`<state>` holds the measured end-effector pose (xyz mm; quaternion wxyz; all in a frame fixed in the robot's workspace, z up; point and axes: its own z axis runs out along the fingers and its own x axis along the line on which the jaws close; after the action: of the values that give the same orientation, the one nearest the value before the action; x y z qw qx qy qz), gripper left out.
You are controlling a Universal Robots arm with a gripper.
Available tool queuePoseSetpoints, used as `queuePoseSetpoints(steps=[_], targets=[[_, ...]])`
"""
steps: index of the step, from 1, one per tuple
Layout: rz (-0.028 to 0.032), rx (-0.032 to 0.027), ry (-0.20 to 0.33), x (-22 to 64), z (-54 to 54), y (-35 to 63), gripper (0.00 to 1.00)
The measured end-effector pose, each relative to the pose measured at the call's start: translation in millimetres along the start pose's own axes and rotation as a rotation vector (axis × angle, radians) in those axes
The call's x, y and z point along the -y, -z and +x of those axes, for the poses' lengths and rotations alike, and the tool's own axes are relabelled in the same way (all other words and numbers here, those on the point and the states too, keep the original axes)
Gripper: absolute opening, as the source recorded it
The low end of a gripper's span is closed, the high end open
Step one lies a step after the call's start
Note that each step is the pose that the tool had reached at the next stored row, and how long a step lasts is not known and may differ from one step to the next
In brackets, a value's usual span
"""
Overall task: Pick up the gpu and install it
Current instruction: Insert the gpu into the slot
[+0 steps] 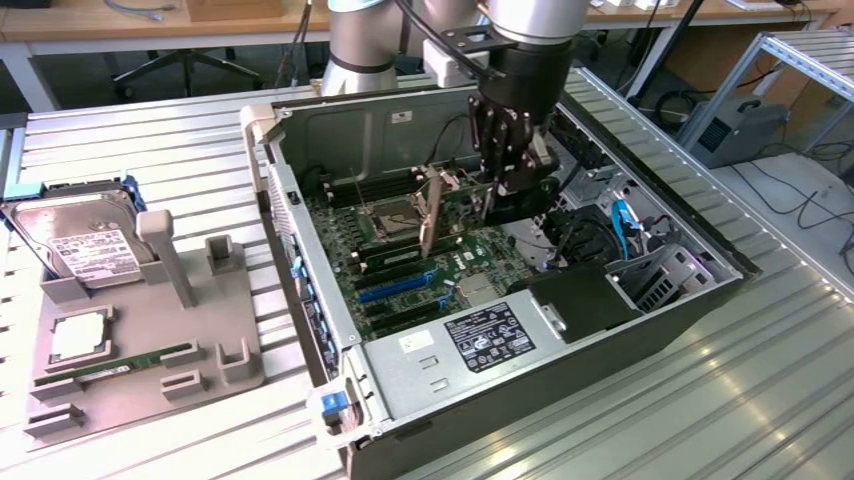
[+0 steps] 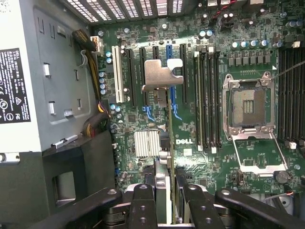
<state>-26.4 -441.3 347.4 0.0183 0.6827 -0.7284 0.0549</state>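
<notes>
The gpu [image 1: 451, 212] hangs upright inside the open computer case [image 1: 283, 190], its green board and silver end bracket showing. My gripper [image 1: 503, 208] reaches down into the case and is shut on the card's upper edge. In the wrist view I look along the card edge-on. The bent tab of the gpu [image 2: 160, 74] sits over the row of expansion slots [image 2: 143, 76] on the motherboard [image 2: 188, 152], and the card's edge runs back between my gripper's [image 2: 167, 205] black fingers [image 2: 143, 205]. The card is above the slots, and I cannot tell whether it touches one.
The CPU socket [image 2: 248, 107] stands open beside the memory slots. The power supply [image 1: 461, 340] fills the case's near corner. On the exterior view's left, a grey fixture [image 1: 147, 330] holds a hard drive [image 1: 80, 245] and a RAM stick [image 1: 114, 368]. Cables crowd the case's right side.
</notes>
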Motion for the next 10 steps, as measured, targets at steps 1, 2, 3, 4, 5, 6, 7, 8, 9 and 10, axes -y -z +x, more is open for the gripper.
queuePoseSetpoints(steps=[1, 2, 3, 4, 5, 6, 7, 8, 9, 10], targets=[[0.0001, -0.0003, 0.0, -0.3, 0.1, -0.1, 0.27], [0.0001, -0.0007, 0.0, -0.6, 0.1, -0.1, 0.27], [0.0001, -0.0011, 0.0, -0.9, 0.1, -0.2, 0.27], [0.0001, -0.0014, 0.0, -1.2, 0.2, -0.3, 0.27], [0.0001, -0.0017, 0.0, -1.6, 0.3, -0.3, 0.27], [0.0002, -0.0021, 0.0, -1.9, 0.3, -0.4, 0.27], [0.0002, -0.0025, 0.0, -2.4, 0.4, -0.5, 0.27], [0.0002, -0.0029, 0.0, -2.9, 0.5, -0.6, 0.27], [0.0002, -0.0033, 0.0, -3.2, 0.6, -0.7, 0.27], [0.0002, -0.0037, 0.0, -3.6, 0.6, -0.8, 0.27]])
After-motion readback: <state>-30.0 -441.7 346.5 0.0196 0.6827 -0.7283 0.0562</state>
